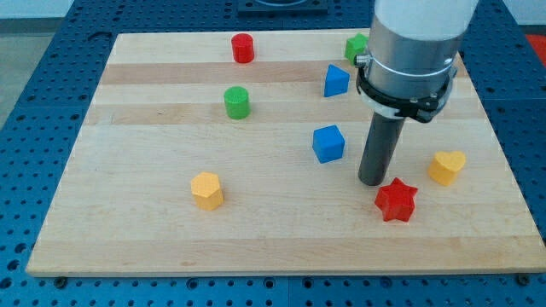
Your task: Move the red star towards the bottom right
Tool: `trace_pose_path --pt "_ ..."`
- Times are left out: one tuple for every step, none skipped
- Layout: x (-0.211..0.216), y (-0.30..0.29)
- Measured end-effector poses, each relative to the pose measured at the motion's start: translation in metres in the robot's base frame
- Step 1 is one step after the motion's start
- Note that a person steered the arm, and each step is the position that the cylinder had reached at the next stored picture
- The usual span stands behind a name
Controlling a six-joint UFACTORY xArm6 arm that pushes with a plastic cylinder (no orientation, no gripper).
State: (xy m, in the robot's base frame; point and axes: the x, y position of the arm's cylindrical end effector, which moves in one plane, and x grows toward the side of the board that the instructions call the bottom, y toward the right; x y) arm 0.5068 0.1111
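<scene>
The red star (396,200) lies on the wooden board (128,239) at the view's lower right. My tip (372,182) rests on the board just to the upper left of the star, very close to it or touching it. The dark rod rises from the tip into the arm's grey body at the view's top right.
A blue cube (328,143) sits left of the rod. A yellow heart (447,166) lies right of the star. Another blue block (336,81), a green block (356,47) partly behind the arm, a green cylinder (236,102), a red cylinder (243,48) and a yellow hexagon (206,190) are elsewhere.
</scene>
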Motion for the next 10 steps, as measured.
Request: trace_pose_path --pt "0.000 0.002" --pt "0.012 0.006" --pt "0.035 0.006" --pt "0.035 0.006" --pt "0.029 0.024" --pt "0.031 0.038" --pt "0.033 0.025" --pt "0.032 -0.006" --pt "0.052 -0.007" --pt "0.060 -0.007"
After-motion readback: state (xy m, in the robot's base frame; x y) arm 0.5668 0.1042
